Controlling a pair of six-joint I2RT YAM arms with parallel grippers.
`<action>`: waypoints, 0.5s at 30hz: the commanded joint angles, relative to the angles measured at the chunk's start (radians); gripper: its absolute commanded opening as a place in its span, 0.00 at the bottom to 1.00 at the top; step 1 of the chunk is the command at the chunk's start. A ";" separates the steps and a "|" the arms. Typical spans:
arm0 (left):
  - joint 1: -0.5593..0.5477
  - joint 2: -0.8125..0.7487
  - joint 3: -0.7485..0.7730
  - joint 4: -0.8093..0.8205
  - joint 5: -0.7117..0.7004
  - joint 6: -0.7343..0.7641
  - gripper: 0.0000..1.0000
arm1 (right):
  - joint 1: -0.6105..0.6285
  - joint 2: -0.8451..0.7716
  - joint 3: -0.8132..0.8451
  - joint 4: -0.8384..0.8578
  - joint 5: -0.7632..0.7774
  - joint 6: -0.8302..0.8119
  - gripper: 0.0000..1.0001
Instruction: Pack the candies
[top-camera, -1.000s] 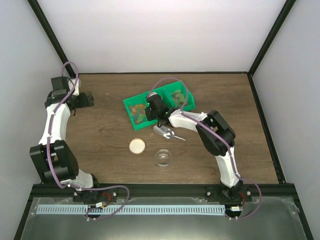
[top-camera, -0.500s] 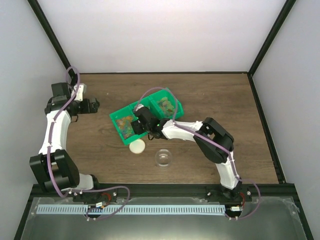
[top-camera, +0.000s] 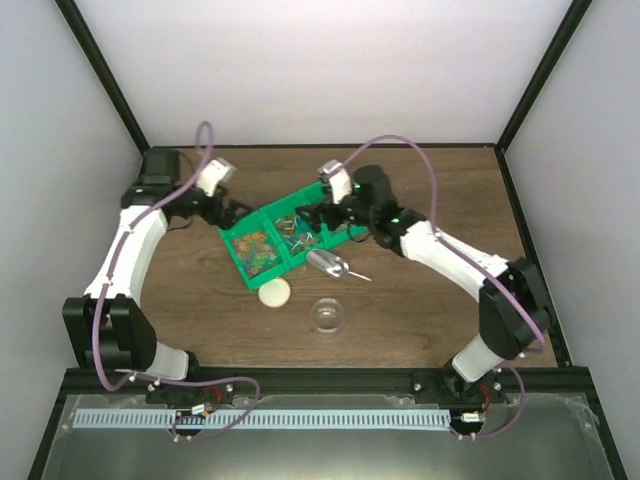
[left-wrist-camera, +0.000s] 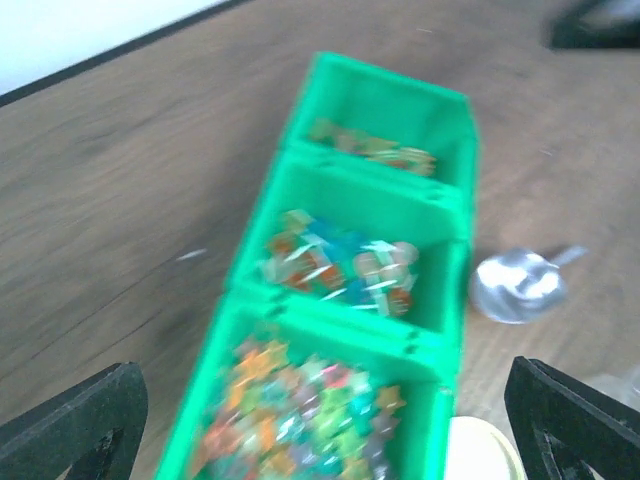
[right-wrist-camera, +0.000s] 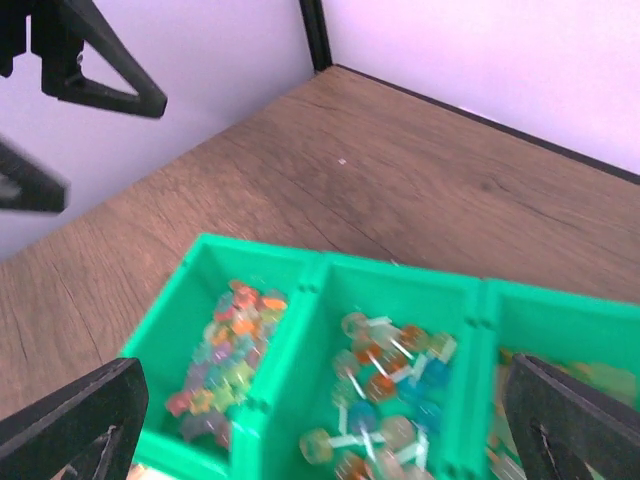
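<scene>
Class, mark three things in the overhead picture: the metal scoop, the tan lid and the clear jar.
metal scoop (top-camera: 326, 264): top external view, on its bowl.
tan lid (top-camera: 274, 292): top external view, on its flat middle.
clear jar (top-camera: 327, 316): top external view, at its centre.

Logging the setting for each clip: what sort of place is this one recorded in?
Probably a lab test cell, not a home: a wooden table boxed in by plain white walls and black frame bars, holding staged props, a green tray of candies and a metal scoop.
</scene>
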 joint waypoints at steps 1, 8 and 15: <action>-0.195 0.054 0.019 -0.079 0.093 0.289 1.00 | -0.136 -0.098 -0.121 -0.068 -0.236 -0.074 1.00; -0.508 0.213 0.030 -0.138 0.017 0.639 0.95 | -0.365 -0.167 -0.216 -0.219 -0.410 -0.076 1.00; -0.584 0.364 0.033 0.004 0.009 0.719 0.85 | -0.522 -0.217 -0.323 -0.139 -0.528 -0.163 1.00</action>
